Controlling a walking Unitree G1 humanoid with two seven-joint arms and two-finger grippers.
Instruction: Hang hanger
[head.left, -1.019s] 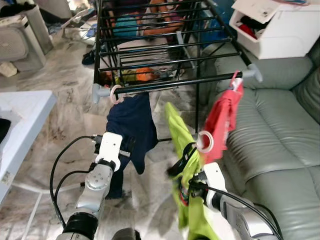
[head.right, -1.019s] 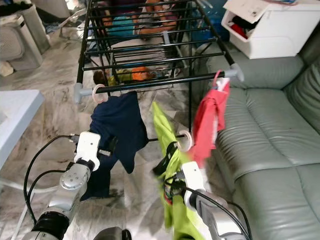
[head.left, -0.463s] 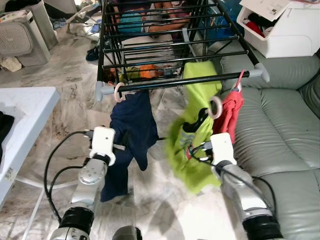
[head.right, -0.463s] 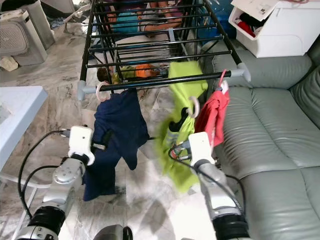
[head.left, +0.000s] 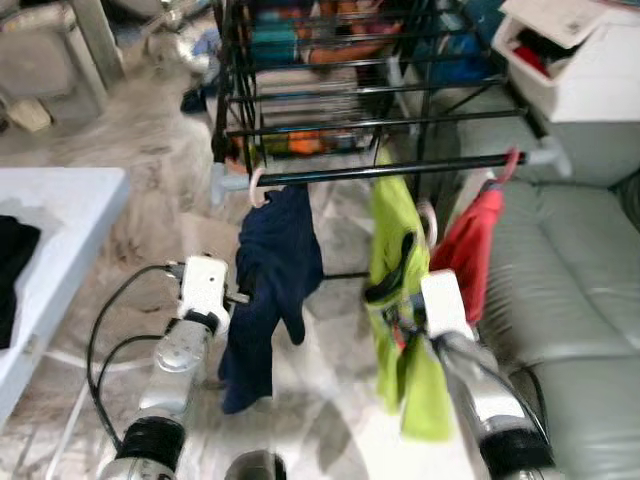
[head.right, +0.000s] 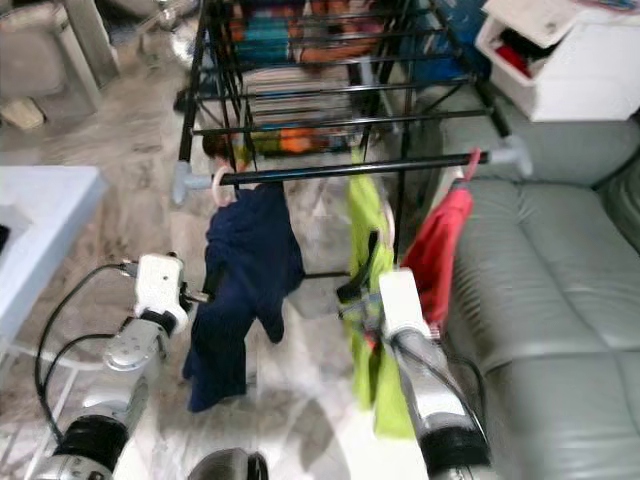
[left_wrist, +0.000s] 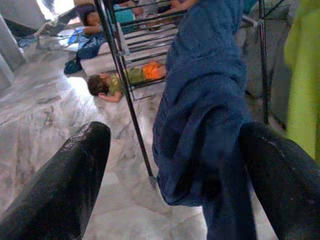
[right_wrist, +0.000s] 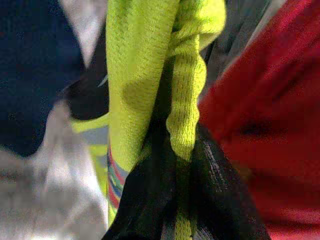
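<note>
Both arms reach forward; left end effector (left_wrist: 170, 175) fingers spread, right end effector (head.left: 395, 300) clamped.

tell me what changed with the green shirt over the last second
The right gripper lifted the green shirt from low in front up to the front rail, where it is now held between the navy garment and red garment, still gripped. Those two stayed put.

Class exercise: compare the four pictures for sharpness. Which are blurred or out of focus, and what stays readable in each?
Both eye views are smeared by motion, yet the front rail, navy garment and green garment read. Left wrist view: the fingers are soft, the rack behind sharper. Right wrist view: green weave crisp, the red garment and the surroundings blurred.
</note>
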